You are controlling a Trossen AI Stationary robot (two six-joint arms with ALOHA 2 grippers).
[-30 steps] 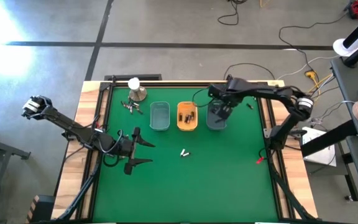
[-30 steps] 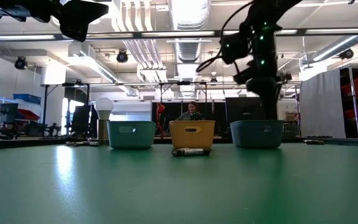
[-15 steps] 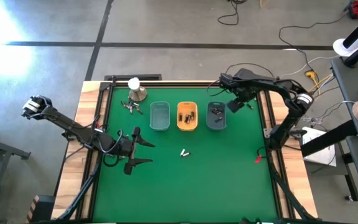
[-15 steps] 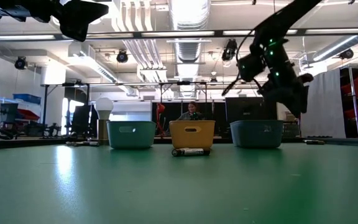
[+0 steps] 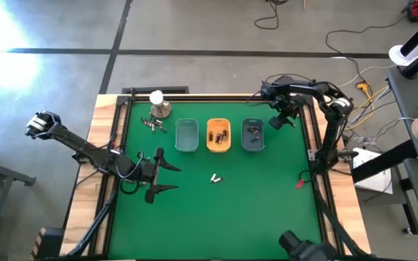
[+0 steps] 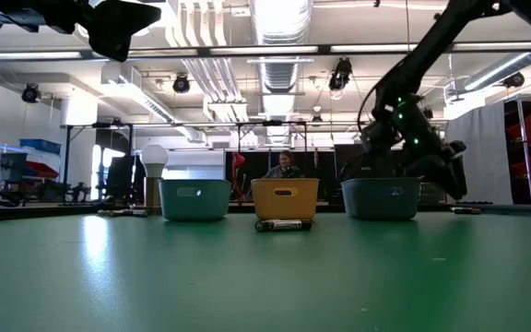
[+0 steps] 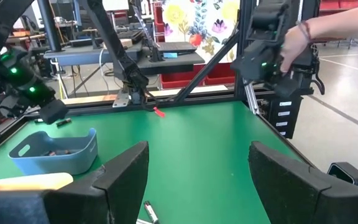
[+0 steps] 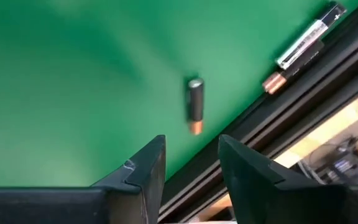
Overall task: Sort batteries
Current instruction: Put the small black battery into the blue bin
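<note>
Two arms of mine are over the green table [image 5: 252,203]. My right gripper [image 5: 276,122] hangs low near the far right corner of the mat, just beyond the blue-grey tray [image 5: 252,135], with the arm folded back from its base in a tight bend along the table's far edge. In the right wrist view my two dark fingers [image 8: 143,165] stand a narrow way apart with nothing between them, pointing down at the mat. Just past them lies one dark battery with a coppery end [image 8: 195,106], alone on the green, and two more batteries [image 8: 300,50] rest side by side against the black frame at the mat's edge.

My left gripper [image 5: 167,177] waits at the left side of the table, the arm stretched out low from the left corner, its fingers [image 7: 126,171] spread wide and holding nothing.

Three small trays sit in a row across the far half: a teal tray [image 5: 186,135], an orange tray [image 5: 218,136] with dark batteries in it, and the blue-grey one with a few inside. Two pale batteries [image 5: 215,177] lie loose at mid-table, and a small heap of batteries [image 5: 152,125] lies beside the metal dome with a white ball [image 5: 158,104].
</note>
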